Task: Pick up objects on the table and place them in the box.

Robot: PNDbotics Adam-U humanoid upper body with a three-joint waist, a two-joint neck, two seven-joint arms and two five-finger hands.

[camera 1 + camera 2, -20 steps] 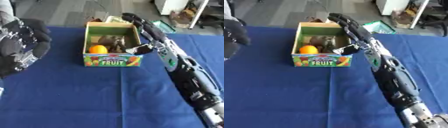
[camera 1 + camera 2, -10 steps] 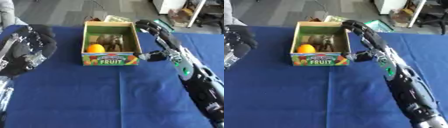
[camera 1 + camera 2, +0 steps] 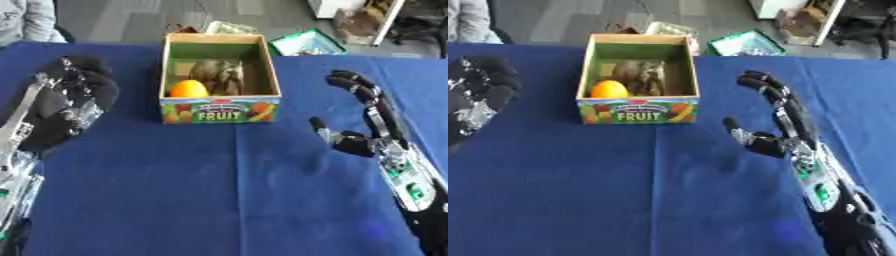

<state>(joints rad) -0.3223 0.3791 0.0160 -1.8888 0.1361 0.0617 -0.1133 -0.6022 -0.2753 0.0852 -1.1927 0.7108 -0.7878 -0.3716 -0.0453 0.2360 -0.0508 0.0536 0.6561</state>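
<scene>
Two hands are in view and neither holds anything, so we're basically between picks. Nearest us, at the right of the frame, our right hand (image 3: pixel 372 127) hangs over the blue table (image 3: pixel 219 200) with fingers stretched out and the thumb sticking off to the left, nothing in it. Over at the left edge, our left hand (image 3: pixel 66 102) is up too, fingers curled in and close together, also empty.

Further up, centre frame, sits the box (image 3: pixel 219 107), the one with FRUIT printed on its front. Inside we can see an orange (image 3: pixel 188 89) in the near left corner and a brownish lumpy thing (image 3: pixel 219 75) right behind it; can't tell what that one is. So the stuff we can spot is already in the box.

Honestly, we don't see any loose object left on the cloth in either eye view. Our guess is the job is done or close to it, unless something lies outside the frame.

If there's another pick, our tips: keep the right hand open until it's right over the item, come down from above rather than sweeping sideways, and stay off the box's right wall, since cardboard like that probably slides easily. Drop items toward the free right side so they don't roll off the orange.
</scene>
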